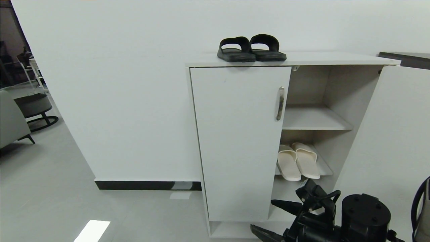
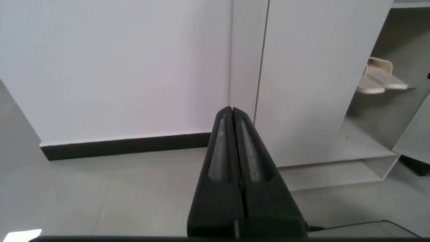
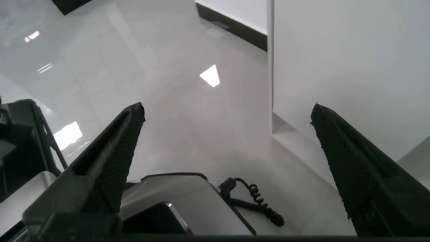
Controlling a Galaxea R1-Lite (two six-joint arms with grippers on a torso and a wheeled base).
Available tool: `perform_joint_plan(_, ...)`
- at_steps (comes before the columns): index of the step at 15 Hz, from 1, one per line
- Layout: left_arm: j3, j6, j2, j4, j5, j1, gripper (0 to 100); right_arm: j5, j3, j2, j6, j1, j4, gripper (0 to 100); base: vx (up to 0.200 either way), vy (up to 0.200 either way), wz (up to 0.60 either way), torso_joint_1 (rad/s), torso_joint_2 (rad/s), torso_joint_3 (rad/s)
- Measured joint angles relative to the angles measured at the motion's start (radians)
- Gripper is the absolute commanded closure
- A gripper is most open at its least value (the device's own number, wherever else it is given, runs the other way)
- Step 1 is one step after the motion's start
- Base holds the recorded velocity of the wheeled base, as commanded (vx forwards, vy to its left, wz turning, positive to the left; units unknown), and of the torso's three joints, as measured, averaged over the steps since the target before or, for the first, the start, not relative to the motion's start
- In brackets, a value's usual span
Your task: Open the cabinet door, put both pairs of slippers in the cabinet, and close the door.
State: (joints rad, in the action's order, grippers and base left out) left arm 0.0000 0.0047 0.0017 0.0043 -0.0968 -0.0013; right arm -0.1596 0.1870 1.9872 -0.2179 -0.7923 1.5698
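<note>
A white cabinet [image 1: 319,58] stands against the wall. Its left door [image 1: 238,141] is closed, with a metal handle [image 1: 280,103] at its edge; its right door [image 1: 393,141] is swung wide open. A pair of black slippers [image 1: 252,49] sits on the cabinet top. A pair of white slippers [image 1: 299,161] lies on the lower inside shelf, and one white slipper [image 2: 376,74] shows in the left wrist view. My right gripper [image 1: 262,215] [image 3: 227,111] is open and empty, low in front of the cabinet's bottom opening. My left gripper [image 2: 230,114] is shut on nothing, pointing at the wall left of the cabinet.
The upper shelf [image 1: 314,119] holds nothing. A grey armchair [image 1: 10,117] and a round dark side table [image 1: 33,107] stand far left. A dark skirting strip [image 1: 147,185] runs along the wall's foot. Open grey floor [image 1: 67,188] lies left of the cabinet.
</note>
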Motion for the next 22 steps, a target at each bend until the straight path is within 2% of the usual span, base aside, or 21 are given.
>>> perform_joint_plan(3,0.000,0.000,0.000,0.001,0.000,0.000,100,-0.005,-0.004,0.000,0.000,0.000,-0.001,0,0.000,0.000,0.00,0.012,-0.05,-0.041)
perform_joint_plan(7,0.000,0.000,0.000,0.000,0.000,0.000,100,-0.008,-0.005,0.000,0.000,-0.001,-0.003,0,0.000,0.000,0.00,0.083,-0.26,-0.266)
perform_joint_plan(22,0.000,-0.001,0.000,0.000,0.000,0.000,100,-0.008,-0.005,0.002,0.000,0.000,0.000,0,0.000,0.000,0.00,0.190,-0.49,-0.284)
